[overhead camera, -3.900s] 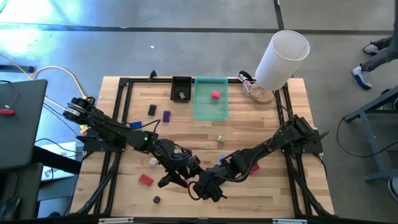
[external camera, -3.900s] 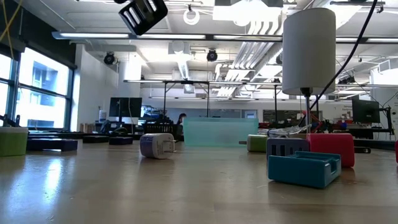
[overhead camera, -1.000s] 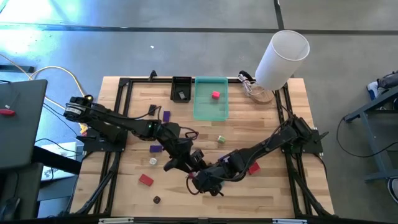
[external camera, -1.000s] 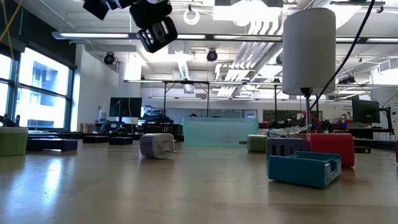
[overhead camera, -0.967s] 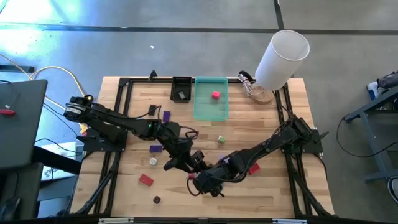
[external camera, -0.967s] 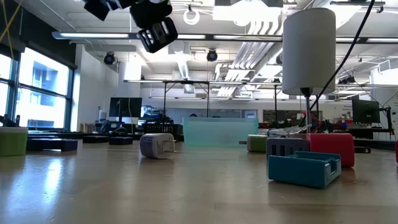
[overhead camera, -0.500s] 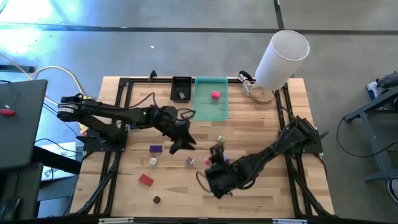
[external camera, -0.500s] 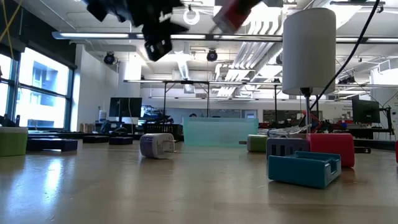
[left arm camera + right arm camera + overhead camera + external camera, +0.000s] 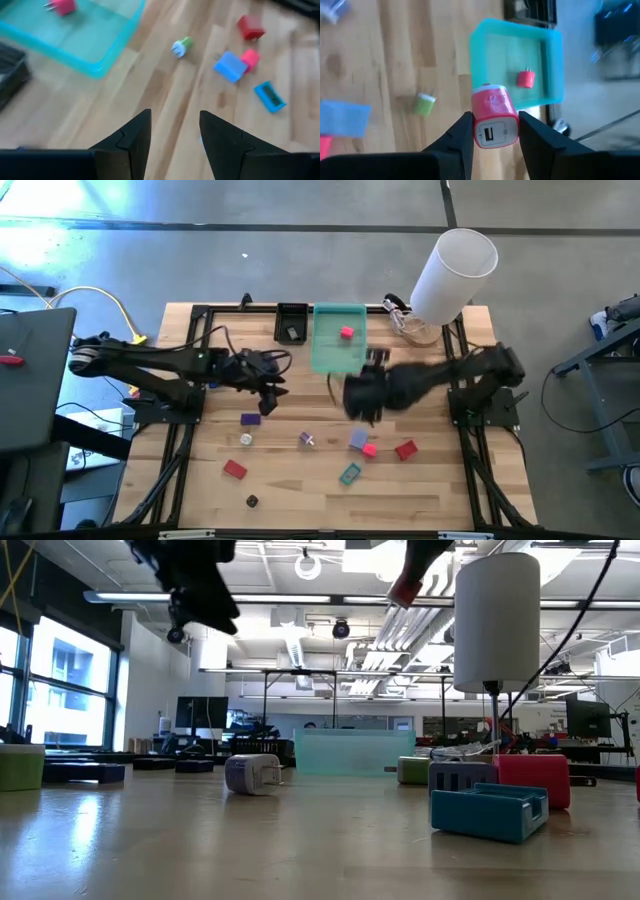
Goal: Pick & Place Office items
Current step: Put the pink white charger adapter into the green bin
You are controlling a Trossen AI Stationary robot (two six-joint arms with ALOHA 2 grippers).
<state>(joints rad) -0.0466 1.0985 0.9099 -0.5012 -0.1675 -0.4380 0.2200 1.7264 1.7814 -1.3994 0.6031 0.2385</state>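
My right gripper (image 9: pixel 494 120) is shut on a red plug-like block (image 9: pixel 493 114) and hovers above the table beside the near edge of the translucent green tray (image 9: pixel 338 338). It shows blurred in the high view (image 9: pixel 362 391). A pink piece (image 9: pixel 525 78) lies in that tray. My left gripper (image 9: pixel 175 120) (image 9: pixel 268 383) is open with nothing between its fingers, left of the tray. Loose on the wood lie a green piece (image 9: pixel 183 45), blue block (image 9: pixel 357 439), pink piece (image 9: pixel 368 450), red block (image 9: pixel 405 449), teal piece (image 9: pixel 349 473) and purple block (image 9: pixel 250 419). My right gripper pinches the red block between its two fingers by two opposite sides (image 9: pixel 476 120). The face with the slot (image 9: pixel 488 134) looks back at the wrist camera. The fingers point down from above. The block is lifted clear of the table, high in the low view (image 9: pixel 407 587).
A small black tray (image 9: pixel 291 323) with a dark piece sits left of the green tray. A big white cylinder (image 9: pixel 455 275) stands at the far right corner. Another red block (image 9: pixel 234 469), a white piece (image 9: pixel 245 439) and a black piece (image 9: pixel 251 501) lie near left.
My right gripper has risen from the near middle of the table and swung toward the far edge, up to the green tray, carrying the red block. My left gripper has drawn back from the same spot toward the table's left and far side.
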